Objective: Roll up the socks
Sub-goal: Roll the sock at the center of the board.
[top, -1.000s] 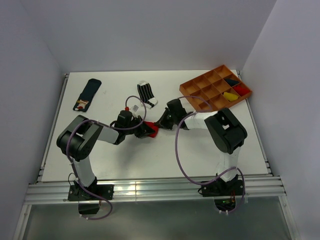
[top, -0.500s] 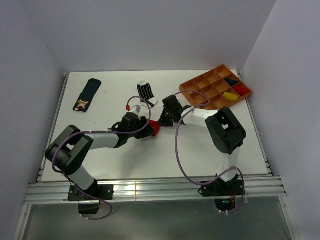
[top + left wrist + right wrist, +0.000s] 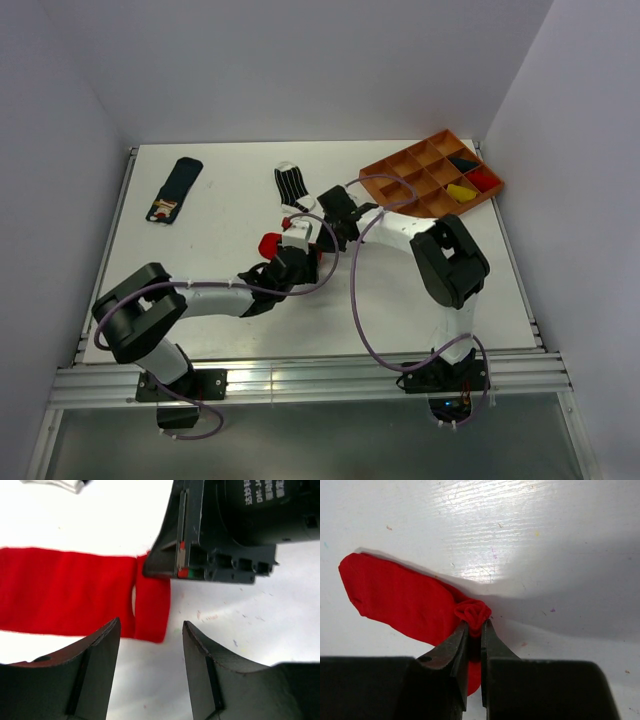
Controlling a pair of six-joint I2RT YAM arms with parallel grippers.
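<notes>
The red sock [image 3: 400, 605] lies flat on the white table, and its near end is bunched into a small roll [image 3: 473, 611]. My right gripper [image 3: 475, 626] is shut on that roll. My left gripper [image 3: 151, 626] stands open just short of the sock's folded end [image 3: 152, 607], with nothing between its fingers. From above, the red sock [image 3: 269, 243] shows left of both grippers, which meet mid-table: left gripper [image 3: 310, 254], right gripper [image 3: 328, 236]. The black-and-white striped sock [image 3: 293, 184] lies behind them. The dark navy sock [image 3: 175, 188] lies at the far left.
An orange compartment tray [image 3: 400, 180] sits at the back right, with yellow, red and dark bundles in its right-hand cells. The right gripper's black body [image 3: 230, 530] fills the upper right of the left wrist view, close to my left fingers.
My left gripper has opened and let go of the red sock, and its arm has swung right and its hand has drawn back a little. The right gripper has shifted slightly toward the back, still pinching the sock.
</notes>
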